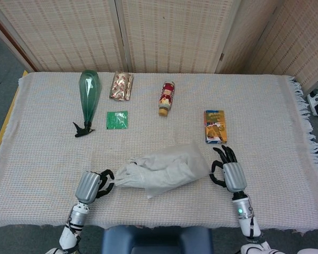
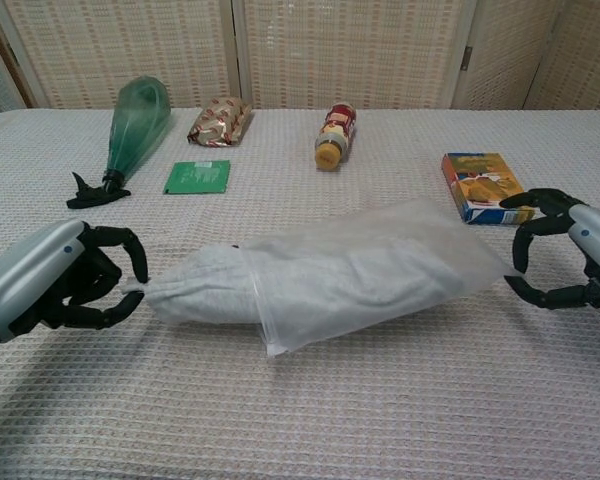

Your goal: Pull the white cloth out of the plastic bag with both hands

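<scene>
The plastic bag lies near the front middle of the table, its mouth facing 9 o'clock, and the white cloth sticks partway out of that mouth, drawn to a point toward 9 o'clock. In the chest view the exposed part of the white cloth runs from the edge of the plastic bag to the left hand, whose dark fingers are curled in and pinch the cloth's tip. In the head view the left hand sits at 9 o'clock of the bag, touching the cloth. The right hand is at 3 o'clock of the bag, just beside its closed end; in the chest view the right hand has its fingers curved but apart, and I cannot tell whether they touch the plastic. Further back, at about 12 o'clock of the bag, lies a bottle; a green spray bottle, a foil packet and a green sachet lie toward 10 and 11 o'clock, and a box lies at 2 o'clock, near the right hand.
</scene>
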Available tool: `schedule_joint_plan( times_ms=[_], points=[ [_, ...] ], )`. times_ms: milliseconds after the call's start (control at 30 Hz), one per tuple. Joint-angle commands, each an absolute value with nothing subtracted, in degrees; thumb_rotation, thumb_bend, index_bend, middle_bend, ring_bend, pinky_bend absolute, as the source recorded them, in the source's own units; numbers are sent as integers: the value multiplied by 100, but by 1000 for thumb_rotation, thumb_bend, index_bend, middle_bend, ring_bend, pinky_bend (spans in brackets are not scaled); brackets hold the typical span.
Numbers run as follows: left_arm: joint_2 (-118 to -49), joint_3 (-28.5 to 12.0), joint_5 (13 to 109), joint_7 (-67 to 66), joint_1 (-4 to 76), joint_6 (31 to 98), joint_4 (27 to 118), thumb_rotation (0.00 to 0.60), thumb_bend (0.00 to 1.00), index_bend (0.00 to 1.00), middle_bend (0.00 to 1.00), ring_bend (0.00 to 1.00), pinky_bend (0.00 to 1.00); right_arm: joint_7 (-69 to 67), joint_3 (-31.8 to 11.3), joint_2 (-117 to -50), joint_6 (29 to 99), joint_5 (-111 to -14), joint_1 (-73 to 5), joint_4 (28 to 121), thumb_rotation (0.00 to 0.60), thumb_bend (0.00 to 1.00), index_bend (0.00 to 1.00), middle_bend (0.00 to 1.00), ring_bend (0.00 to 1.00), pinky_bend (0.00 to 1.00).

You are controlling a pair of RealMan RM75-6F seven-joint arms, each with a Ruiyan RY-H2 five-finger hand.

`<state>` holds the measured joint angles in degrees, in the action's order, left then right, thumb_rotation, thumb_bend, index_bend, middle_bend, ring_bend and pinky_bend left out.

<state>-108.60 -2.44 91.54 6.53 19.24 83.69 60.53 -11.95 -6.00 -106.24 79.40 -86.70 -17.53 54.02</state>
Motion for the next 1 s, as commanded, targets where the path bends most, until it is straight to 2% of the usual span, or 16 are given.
schedule_joint_plan(
  times_ms=[33, 400, 567, 633, 667, 700, 767, 800, 833, 867, 900, 933, 967, 1000],
  points=[
    [-10727, -275, 9132, 688, 1883, 8451, 6057, 600, 743, 740, 1000, 1000, 1000, -1127, -678, -10469, 7979, -8602, -1734, 5446, 600, 453, 686, 142, 0, 0],
    [-9771, -523, 8828, 913, 1555, 8840, 6200, 600, 742, 743, 1000, 1000, 1000, -739, -878, -9459, 8203, -8381, -1522, 5820, 600, 454, 687, 146, 0, 0],
    [-9456, -521, 8638, 1056, 1385, 8783, 6255, 600, 743, 742, 1000, 1000, 1000, -805, -885, -9134, 8228, -8257, -1363, 5986, 600, 453, 686, 146, 0, 0],
    [-9397, -475, 8637, 1090, 1360, 8731, 6302, 600, 734, 698, 1000, 1000, 1000, -841, -843, -9074, 8208, -8254, -1322, 6027, 600, 446, 678, 146, 0, 0],
    [-9366, -466, 8645, 1117, 1351, 8729, 6352, 600, 729, 678, 1000, 1000, 1000, -853, -806, -9037, 8204, -8266, -1293, 6039, 600, 433, 660, 144, 0, 0],
    [-9341, -472, 8657, 1137, 1353, 8740, 6394, 600, 709, 641, 1000, 1000, 1000, -852, -760, -8992, 8179, -8281, -1271, 6055, 600, 400, 600, 132, 0, 0],
    [-9198, -455, 8629, 1047, 1371, 8617, 6592, 581, 611, 550, 1000, 1000, 1000, -783, -621, -8750, 7987, -8263, -1208, 6283, 600, 302, 363, 63, 0, 0],
    [-9065, -424, 8563, 890, 1381, 8450, 6784, 518, 473, 425, 971, 996, 1000, -718, -561, -8586, 7902, -8257, -1182, 6461, 600, 254, 227, 33, 0, 0],
    [-8897, -399, 8490, 701, 1393, 8287, 7043, 441, 329, 277, 866, 958, 1000, -628, -525, -8408, 7852, -8241, -1153, 6666, 600, 194, 99, 7, 0, 0],
    [-8670, -390, 8407, 471, 1411, 8130, 7417, 401, 267, 203, 784, 915, 1000, -507, -501, -8170, 7844, -8221, -1107, 6968, 600, 150, 31, 0, 0, 0],
    [-8507, -392, 8342, 333, 1424, 8027, 7689, 362, 206, 115, 624, 803, 991, -419, -487, -7986, 7858, -8203, -1063, 7211, 600, 110, 0, 0, 0, 0],
    [-8347, -392, 8273, 211, 1436, 7923, 7947, 346, 185, 73, 518, 692, 950, -332, -471, -7796, 7888, -8188, -1013, 7467, 600, 78, 0, 0, 0, 0],
    [-8189, -394, 8205, 105, 1445, 7832, 8187, 341, 177, 58, 462, 621, 906, -239, -455, -7607, 7931, -8183, -960, 7720, 600, 64, 0, 0, 0, 0],
    [-7994, -402, 8123, -18, 1453, 7739, 8465, 338, 169, 39, 380, 515, 792, -92, -414, -7347, 7988, -8191, -888, 8054, 600, 56, 0, 0, 0, 0]
  ],
)
